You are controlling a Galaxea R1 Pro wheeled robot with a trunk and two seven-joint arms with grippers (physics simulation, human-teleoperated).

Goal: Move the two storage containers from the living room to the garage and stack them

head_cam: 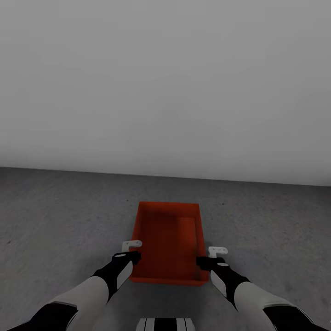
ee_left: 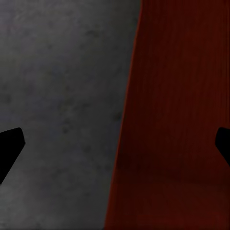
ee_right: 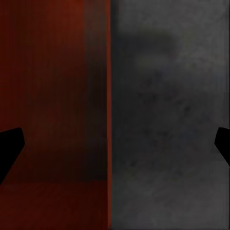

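Note:
One orange-red storage container point(head_cam: 168, 241) lies on the dark grey concrete floor point(head_cam: 69, 220) of the garage, just in front of me, its long side running away from me. A second rim line shows inside it; I cannot tell whether another container is nested there. My left gripper point(head_cam: 133, 255) is at its left wall, open, with the wall edge point(ee_left: 125, 120) between the two dark fingertips point(ee_left: 10, 152). My right gripper point(head_cam: 207, 261) is at the right wall point(ee_right: 108, 96), open too and astride that wall.
A plain pale grey wall point(head_cam: 165, 92) rises close behind the container and meets the floor a short way beyond it. Speckled concrete stretches to both sides of the bin. My base point(head_cam: 165, 324) shows at the near edge.

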